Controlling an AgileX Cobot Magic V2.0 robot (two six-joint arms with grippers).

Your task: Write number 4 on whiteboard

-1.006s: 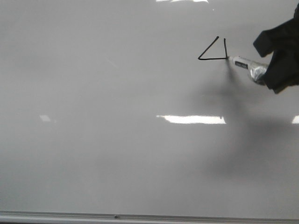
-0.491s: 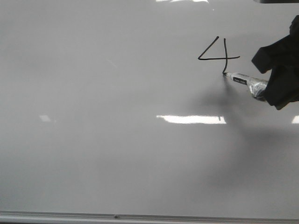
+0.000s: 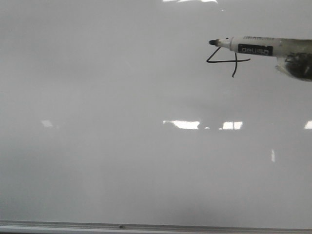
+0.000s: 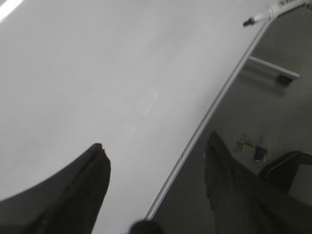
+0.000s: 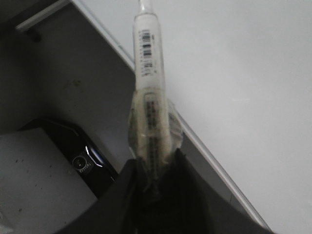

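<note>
While front view shows number 4 (image 3: pixel 229 59), right tool (image 5: pixel 155 168) clamps marker (image 5: pixel 148 73).

Large pale grey-white whiteboard (image 3: pixel 122 146): smooth, glossy, mirrors bright ceiling lights as white patches. Thin edge rail of board (image 4: pixel 209 112): metal look, dull silver sheen. Small black hand-drawn number 4 (image 3: pixel 229 61): thin matt ink line on gloss. White plastic marker pen (image 3: pixel 253 46): smooth barrel, printed black label, barcode sticker; rear part wrapped in crinkled clear tape, slightly shiny. Right gripper (image 5: pixel 156 180): black, matt, edges rough. Left gripper (image 4: pixel 156 185): black, matt, frayed rough edges on fingers (image 4: pixel 92 170). Floor beyond board: dull grey, matt.
</note>
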